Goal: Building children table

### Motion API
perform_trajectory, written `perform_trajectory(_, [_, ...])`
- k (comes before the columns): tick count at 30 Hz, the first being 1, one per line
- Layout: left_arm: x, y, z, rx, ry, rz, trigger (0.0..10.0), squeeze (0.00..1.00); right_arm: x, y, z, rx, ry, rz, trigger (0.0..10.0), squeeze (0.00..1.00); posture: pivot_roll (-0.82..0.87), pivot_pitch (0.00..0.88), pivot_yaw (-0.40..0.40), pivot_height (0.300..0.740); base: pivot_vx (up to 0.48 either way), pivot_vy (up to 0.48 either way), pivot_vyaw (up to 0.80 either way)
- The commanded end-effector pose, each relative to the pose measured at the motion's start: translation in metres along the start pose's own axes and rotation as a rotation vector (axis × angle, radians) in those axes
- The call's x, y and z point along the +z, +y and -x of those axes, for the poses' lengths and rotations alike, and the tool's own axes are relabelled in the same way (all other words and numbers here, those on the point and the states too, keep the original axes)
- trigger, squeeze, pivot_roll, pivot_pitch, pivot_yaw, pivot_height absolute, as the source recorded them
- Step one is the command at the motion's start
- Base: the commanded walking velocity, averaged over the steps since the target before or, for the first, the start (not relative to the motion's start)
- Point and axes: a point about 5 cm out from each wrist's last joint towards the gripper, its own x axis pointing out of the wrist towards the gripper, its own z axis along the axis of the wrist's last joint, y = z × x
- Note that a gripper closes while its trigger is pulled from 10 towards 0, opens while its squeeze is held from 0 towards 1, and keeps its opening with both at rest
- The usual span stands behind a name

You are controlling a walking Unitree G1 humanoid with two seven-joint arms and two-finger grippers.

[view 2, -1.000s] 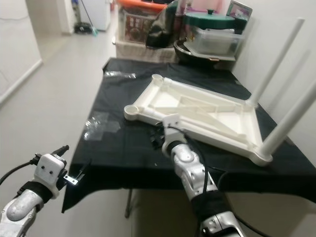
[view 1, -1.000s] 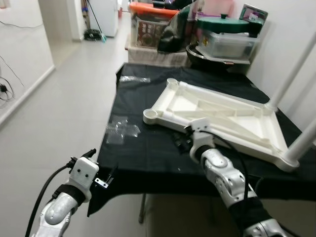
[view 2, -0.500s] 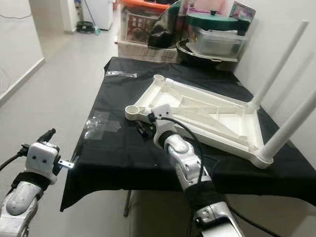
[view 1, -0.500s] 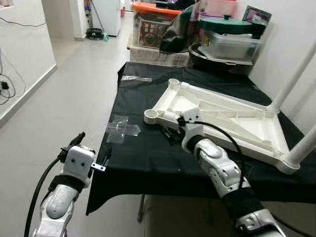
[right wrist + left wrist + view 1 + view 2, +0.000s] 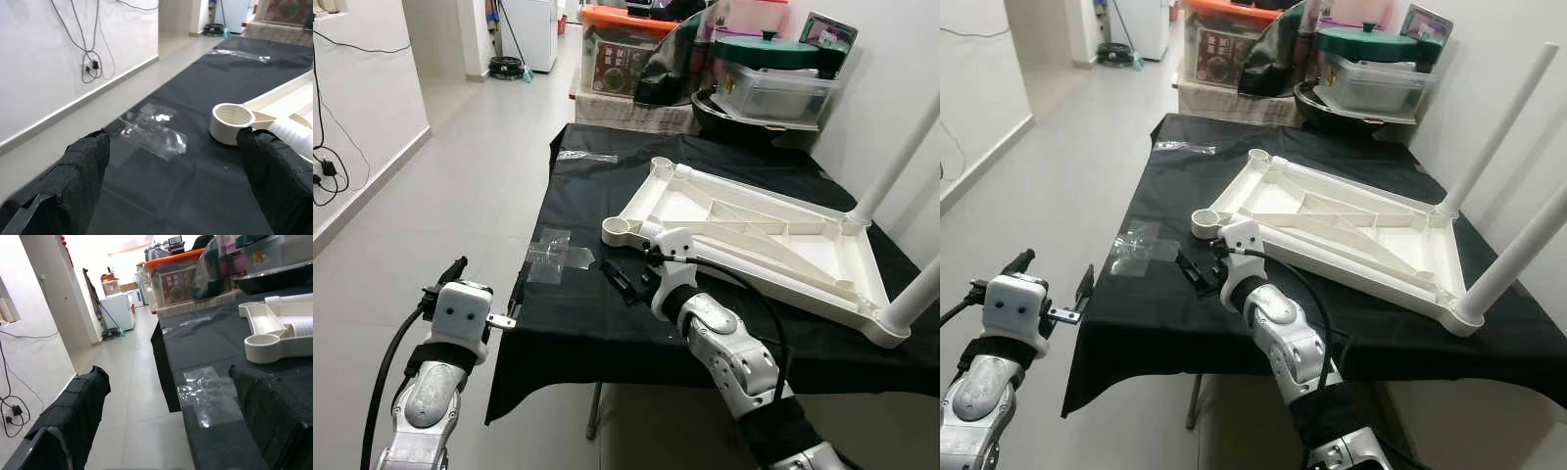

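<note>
Left eye view, containers: a clear tub (image 5: 771,88) with a green lid sits in a black bowl (image 5: 744,119) past the far end of the table; beside it an orange-lidded crate (image 5: 619,54); what is in them cannot be told
Left eye view, tabletop: the white plastic tabletop (image 5: 754,230) lies upside down on the black cloth (image 5: 578,313), ribbed underside up, long axis running from its near-left corner socket away to the right
Left eye view, legs: two white legs (image 5: 901,147) stand up from the sockets at the right end; the two left sockets have no legs
Left eye view, right gripper: the right gripper (image 5: 625,279) is over the cloth just beside the near-left socket, fingers wide apart, holding nothing
Right eye view, left gripper: the left gripper (image 5: 1085,286) hangs off the table's near-left edge over the floor; open or closed cannot be told here
Right eye view, wrapper: a clear plastic wrapper (image 5: 1144,245) lies flat on the cloth
Left wrist view: fingers (image 5: 78,406) spread wide, empty, wrapper and socket ahead
Right wrist view: fingers (image 5: 78,171) apart, empty, wrapper between them farther on
</note>
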Motion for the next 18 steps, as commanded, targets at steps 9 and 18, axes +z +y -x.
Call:
perform_trajectory(9, [0.013,-0.009,-0.006,-0.003,-0.056,0.060,10.0,0.00,0.007,0.001,-0.003,0.002,-0.038,0.025,10.0,0.00,0.05,0.000,-0.139,0.740,0.034,0.000,-0.46])
perform_trajectory(18, [0.017,-0.004,-0.007,0.016,-0.074,0.064,10.0,0.00,0.007,0.001,-0.004,-0.006,-0.045,0.045,10.0,0.00,0.05,0.000,-0.135,0.740,0.320,0.000,0.00])
